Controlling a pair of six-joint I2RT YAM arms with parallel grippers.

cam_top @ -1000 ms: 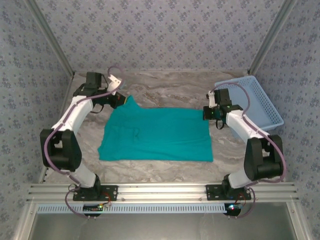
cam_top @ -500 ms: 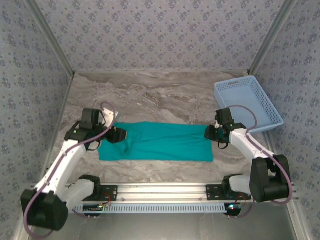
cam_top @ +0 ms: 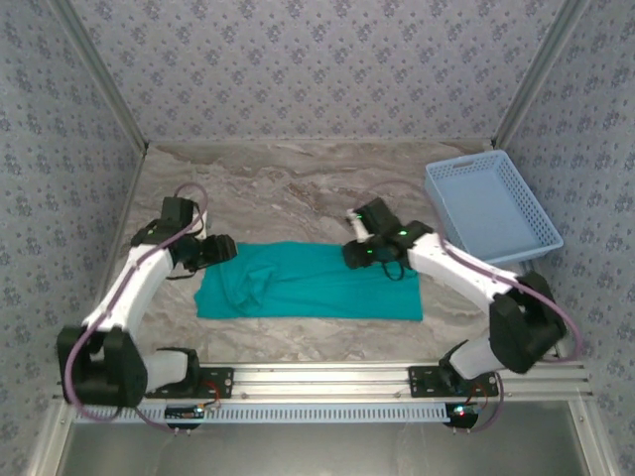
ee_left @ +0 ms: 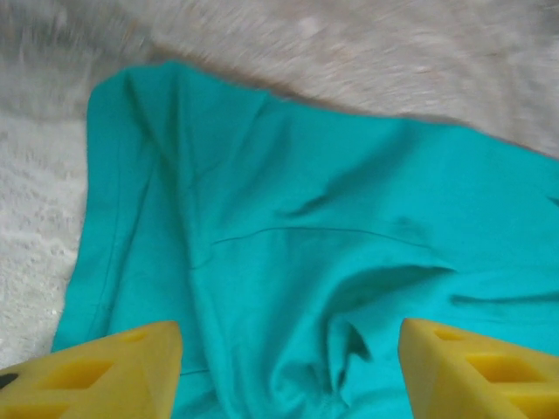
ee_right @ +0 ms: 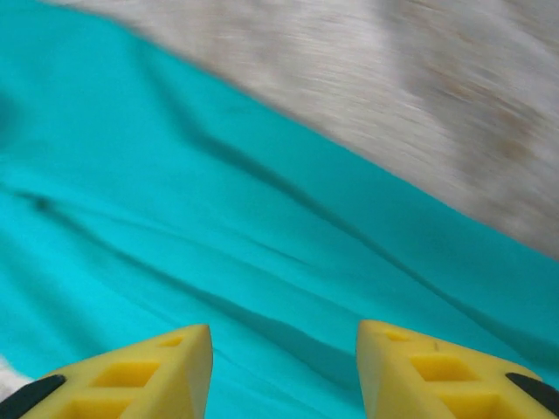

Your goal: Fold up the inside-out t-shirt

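The inside-out t-shirt (cam_top: 317, 283) lies on the marble table as a teal strip folded in half lengthwise, rumpled at its left end. My left gripper (cam_top: 222, 250) hovers over the strip's far left corner, open; its yellow fingers (ee_left: 113, 375) stand wide apart above wrinkled cloth (ee_left: 288, 227) with nothing between them. My right gripper (cam_top: 359, 254) is over the far edge of the shirt, right of the middle. It is open too, its fingertips (ee_right: 144, 375) spread above smooth teal cloth (ee_right: 218, 201).
A light blue mesh basket (cam_top: 493, 205) stands at the back right of the table. Patterned walls close in the back and both sides. Bare marble (cam_top: 298, 183) stretches behind the shirt, and a metal rail (cam_top: 317, 377) runs along the near edge.
Both grippers brought the shirt's far edge forward, folding it into a strip, then opened and let go. The right gripper has since moved left along the far edge; the left has drawn back slightly.
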